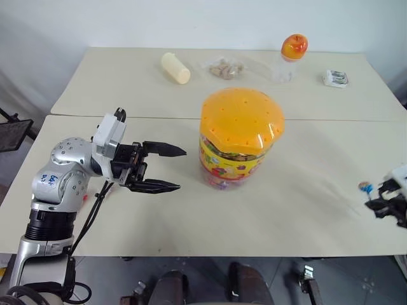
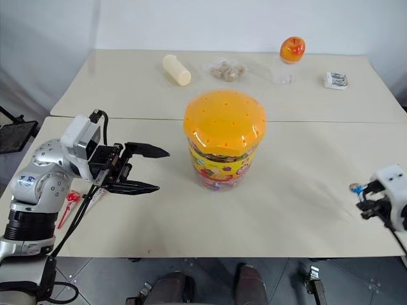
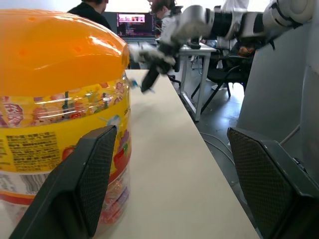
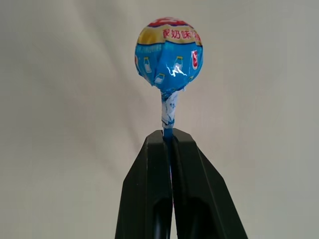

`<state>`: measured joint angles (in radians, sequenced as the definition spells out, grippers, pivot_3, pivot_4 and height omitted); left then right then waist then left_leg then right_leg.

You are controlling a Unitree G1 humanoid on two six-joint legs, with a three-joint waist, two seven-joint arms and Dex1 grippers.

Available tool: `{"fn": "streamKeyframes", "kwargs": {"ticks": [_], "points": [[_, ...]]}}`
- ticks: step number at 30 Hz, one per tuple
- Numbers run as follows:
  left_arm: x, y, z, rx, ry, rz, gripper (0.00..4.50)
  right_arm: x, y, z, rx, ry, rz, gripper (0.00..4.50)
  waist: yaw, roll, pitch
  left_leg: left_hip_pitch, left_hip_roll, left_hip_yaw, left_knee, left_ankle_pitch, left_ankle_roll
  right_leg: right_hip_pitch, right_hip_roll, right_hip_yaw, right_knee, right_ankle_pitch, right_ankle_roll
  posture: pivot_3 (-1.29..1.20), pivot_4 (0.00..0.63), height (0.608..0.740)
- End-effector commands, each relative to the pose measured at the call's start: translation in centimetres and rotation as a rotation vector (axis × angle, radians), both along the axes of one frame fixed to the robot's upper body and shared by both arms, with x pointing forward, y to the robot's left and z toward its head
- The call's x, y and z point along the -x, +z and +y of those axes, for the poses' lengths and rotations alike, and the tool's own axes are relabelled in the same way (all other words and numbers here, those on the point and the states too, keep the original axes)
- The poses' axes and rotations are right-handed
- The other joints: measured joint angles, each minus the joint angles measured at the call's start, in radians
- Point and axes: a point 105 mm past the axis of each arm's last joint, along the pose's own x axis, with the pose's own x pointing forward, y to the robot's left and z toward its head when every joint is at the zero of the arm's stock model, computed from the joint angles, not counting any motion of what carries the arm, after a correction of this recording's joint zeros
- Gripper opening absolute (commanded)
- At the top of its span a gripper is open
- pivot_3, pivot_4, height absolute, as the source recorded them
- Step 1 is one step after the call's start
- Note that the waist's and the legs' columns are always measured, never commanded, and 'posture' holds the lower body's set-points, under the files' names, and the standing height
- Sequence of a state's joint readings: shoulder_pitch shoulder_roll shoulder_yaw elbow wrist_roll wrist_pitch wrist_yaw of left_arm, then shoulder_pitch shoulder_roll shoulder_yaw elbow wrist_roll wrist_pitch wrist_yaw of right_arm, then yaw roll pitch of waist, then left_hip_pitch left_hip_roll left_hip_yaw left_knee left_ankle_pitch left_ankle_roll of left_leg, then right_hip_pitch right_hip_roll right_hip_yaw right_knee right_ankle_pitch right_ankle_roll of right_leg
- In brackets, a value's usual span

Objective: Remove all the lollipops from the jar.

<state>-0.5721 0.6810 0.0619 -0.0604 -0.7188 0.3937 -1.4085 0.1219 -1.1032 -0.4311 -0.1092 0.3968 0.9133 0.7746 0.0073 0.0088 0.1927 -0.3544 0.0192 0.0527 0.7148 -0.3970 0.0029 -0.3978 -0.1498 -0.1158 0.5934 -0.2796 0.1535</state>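
Blue lollipop (image 4: 168,52) out of the jar (image 1: 240,140), pinched by its stick in the right pincer (image 4: 168,137) off by the right edge of the tabletop (image 1: 305,210).
Left pincer (image 1: 166,168) gapes wide beside the jar, not touching; a red lollipop (image 2: 71,198) lies on the tabletop near it. Next up, I reckon: set the blue one down, let go.

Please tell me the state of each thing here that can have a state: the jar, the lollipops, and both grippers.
jar: upright, orange lid on.
blue lollipop: out of the jar, stick pinched in the right gripper.
red lollipop: lying on the table.
left gripper: open, pointing at the jar.
right gripper: shut on the blue lollipop.
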Motion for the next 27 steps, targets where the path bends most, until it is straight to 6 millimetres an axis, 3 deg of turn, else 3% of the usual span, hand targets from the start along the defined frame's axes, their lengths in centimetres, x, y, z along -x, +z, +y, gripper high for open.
{"fn": "streamKeyframes", "kwargs": {"ticks": [1, 6, 9, 12, 16, 18, 21, 23, 27], "points": [[0.0, 0.9, 0.3, 0.025, 0.009, -0.031, 3.78, -0.5, 1.8, -0.2, -0.001, 0.004, -0.078, 1.0, 0.003, 0.001, -0.001, 0.0, 0.0, 0.0, 0.0, 0.0, 0.0, 0.0, 0.0, 0.0, 0.0, 0.0, 0.0, 0.0, 0.15, 0.74], [-0.4, 1.0, 1.0, 0.052, 0.08, -0.016, 3.78, -0.6, 3.3, -0.2, -0.003, 0.081, -0.188, 2.52, 0.012, 0.001, -0.001, 0.0, 0.0, 0.0, 0.0, 0.0, 0.0, 0.0, 0.0, 0.0, 0.0, 0.0, 0.0, 0.0, 0.15, 0.74], [-1.2, -0.2, 2.0, 0.027, 0.185, -0.009, 3.78, -0.6, 6.2, 2.2, -0.115, 0.283, -0.397, 3.57, 0.016, 0.001, -0.001, 0.0, 0.0, 0.0, 0.0, 0.0, 0.0, 0.0, 0.0, 0.0, 0.0, 0.0, 0.001, 0.0, 0.15, 0.74], [-2.5, -1.6, 3.6, -0.017, 0.339, -0.02, 3.78, -0.5, 10.4, 5.0, -0.276, 0.467, -0.697, 4.47, 0.015, 0.001, -0.001, 0.001, 0.0, 0.0, 0.0, 0.0, 0.0, 0.0, 0.0, 0.0, 0.0, 0.0, 0.001, 0.0, 0.15, 0.74], [-3.6, -3.4, 5.9, -0.081, 0.535, -0.045, 3.78, -0.6, 11.3, 8.2, -0.305, 0.631, -0.746, 4.47, 0.011, 0.001, -0.001, 0.002, 0.001, 0.0, 0.0, 0.0, 0.0, 0.0, 0.001, 0.0, 0.001, 0.0, 0.001, 0.0, 0.15, 0.74], [-3.2, -4.8, 7.1, -0.133, 0.606, -0.07, 3.78, 0.2, 9.8, 12.0, -0.302, 0.878, -0.63, 4.47, 0.013, 0.001, -0.001, 0.001, 0.001, 0.0, 0.0, 0.0, 0.0, 0.0, 0.001, 0.0, 0.001, 0.0, 0.001, 0.0, 0.15, 0.74], [-2.4, -6.7, 8.4, -0.17, 0.688, -0.054, 3.78, 0.5, 7.7, 14.9, -0.303, 1.087, -0.601, 4.47, 0.022, 0.001, -0.001, 0.001, 0.001, 0.0, 0.0, 0.0, 0.0, 0.0, 0.001, -0.001, 0.0, 0.0, 0.001, 0.0, 0.15, 0.74], [-2.0, -7.2, 8.9, -0.165, 0.74, -0.045, 3.78, 0.5, 6.4, 16.1, -0.285, 1.189, -0.627, 4.47, 0.015, -0.001, -0.002, 0.002, 0.001, -0.001, 0.0, -0.001, 0.001, 0.001, 0.0, -0.001, 0.0, 0.001, 0.001, 0.0, 0.15, 0.74], [-1.7, -6.9, 8.8, -0.151, 0.791, -0.087, 3.78, 0.0, 4.9, 16.3, -0.28, 1.196, -0.651, 4.47, 0.02, -0.001, -0.002, 0.001, 0.001, -0.001, 0.001, -0.001, 0.001, 0.001, 0.0, -0.001, 0.0, 0.001, 0.001, 0.0, 0.15, 0.74]]}}
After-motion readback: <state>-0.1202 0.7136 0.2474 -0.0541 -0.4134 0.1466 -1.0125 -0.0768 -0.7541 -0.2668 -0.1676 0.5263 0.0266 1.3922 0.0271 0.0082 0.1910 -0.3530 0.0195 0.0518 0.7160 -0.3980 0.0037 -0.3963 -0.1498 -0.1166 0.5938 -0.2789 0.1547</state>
